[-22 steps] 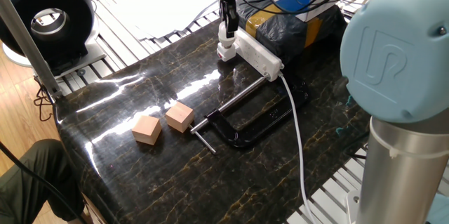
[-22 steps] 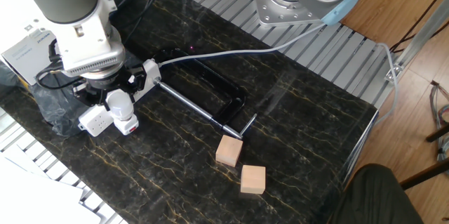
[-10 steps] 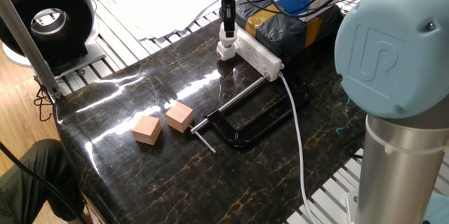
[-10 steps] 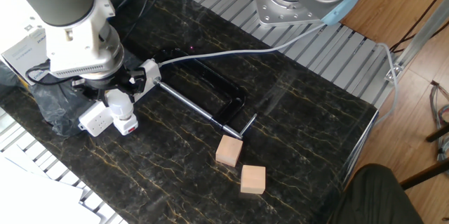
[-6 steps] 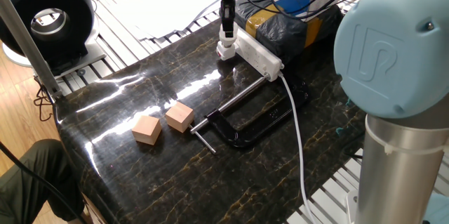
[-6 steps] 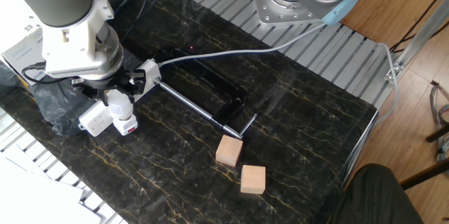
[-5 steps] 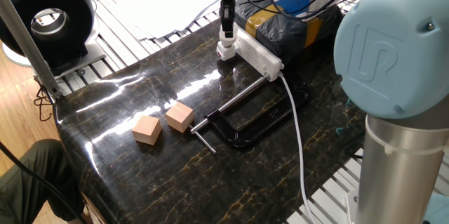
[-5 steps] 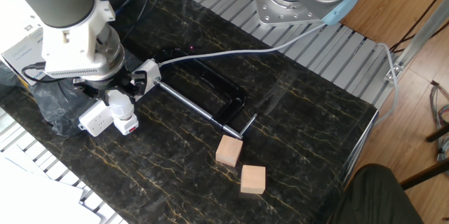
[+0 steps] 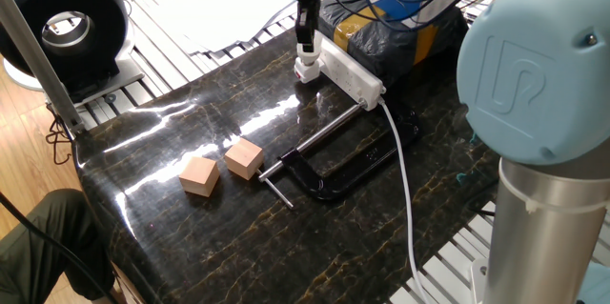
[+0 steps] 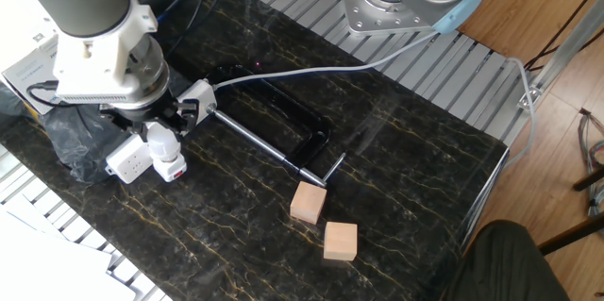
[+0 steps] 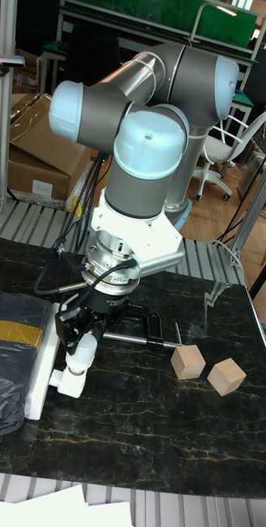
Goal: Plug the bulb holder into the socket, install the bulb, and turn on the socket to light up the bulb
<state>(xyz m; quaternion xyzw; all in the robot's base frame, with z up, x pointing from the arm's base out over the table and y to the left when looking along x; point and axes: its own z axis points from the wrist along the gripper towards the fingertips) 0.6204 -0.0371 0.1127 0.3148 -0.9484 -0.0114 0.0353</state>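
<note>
The socket [image 9: 349,71] is a long white strip lying along the table's far side, beside a black-wrapped package. The bulb holder [image 10: 173,170], a small white cube with a red mark, sits against the socket's [image 10: 126,161] end. The white bulb [image 10: 160,142] stands upright in the holder [image 9: 307,71]. My gripper [image 9: 305,45] points straight down from above, its fingers closed around the bulb's [image 9: 307,55] upper part. The tall fixed view shows the gripper [image 11: 80,336] over the bulb [image 11: 81,354], the holder [image 11: 69,382] and the socket [image 11: 39,364]. I see no light from the bulb.
A black C-clamp [image 9: 329,169] lies mid-table next to the socket's thick white cable [image 9: 404,190]. Two tan wooden cubes [image 9: 199,176] [image 9: 244,159] sit nearer the front-left. The black-wrapped package [image 9: 391,30] stands behind the socket. A black ring-shaped device [image 9: 62,23] is off the table's left.
The wrist has turned about its vertical axis while staying over the bulb. The bulb, holder and socket keep their places.
</note>
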